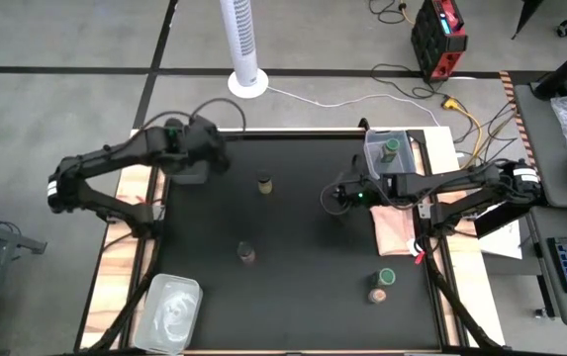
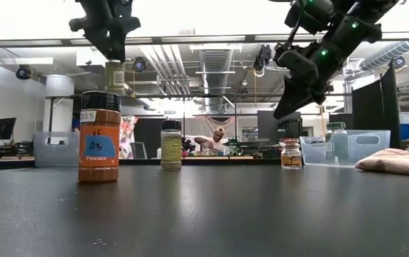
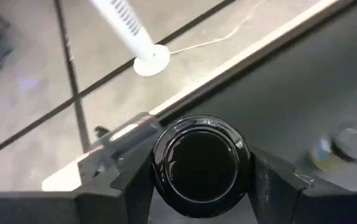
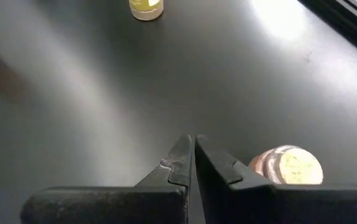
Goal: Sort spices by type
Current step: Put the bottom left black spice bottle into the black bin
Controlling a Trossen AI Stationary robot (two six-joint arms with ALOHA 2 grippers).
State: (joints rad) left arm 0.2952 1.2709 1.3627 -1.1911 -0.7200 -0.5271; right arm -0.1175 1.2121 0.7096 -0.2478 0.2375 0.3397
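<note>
My left gripper (image 1: 199, 156) hangs over the table's far left part, shut on a dark-lidded spice jar (image 2: 115, 76). My right gripper (image 1: 331, 198) is shut, touches nothing, and hovers right of centre above a pinkish-topped jar (image 4: 287, 167), seen small in the low view (image 2: 291, 153). A yellowish dark-lidded jar (image 1: 264, 183) and a brownish dark-lidded jar (image 1: 246, 253) stand upright mid-table. A green-lidded jar (image 1: 386, 277) and a brown-topped one (image 1: 376, 294) stand near the near right corner. Another green-lidded jar (image 1: 390, 148) stands inside a clear tub (image 1: 374, 138). My left gripper pinches the jar between its two fingers (image 3: 138, 183) at the top end, by the dark lid (image 3: 197, 163). The fingers come from above, pointing down. The jar hangs upright below them, lifted well clear of the table (image 2: 115, 86).
A clear tub (image 1: 172, 309) sits at the near left corner, and another clear tub (image 2: 54, 148) shows below my left gripper. A pinkish cloth (image 1: 397, 229) lies at the table's right edge. People and benches show in the room beyond.
</note>
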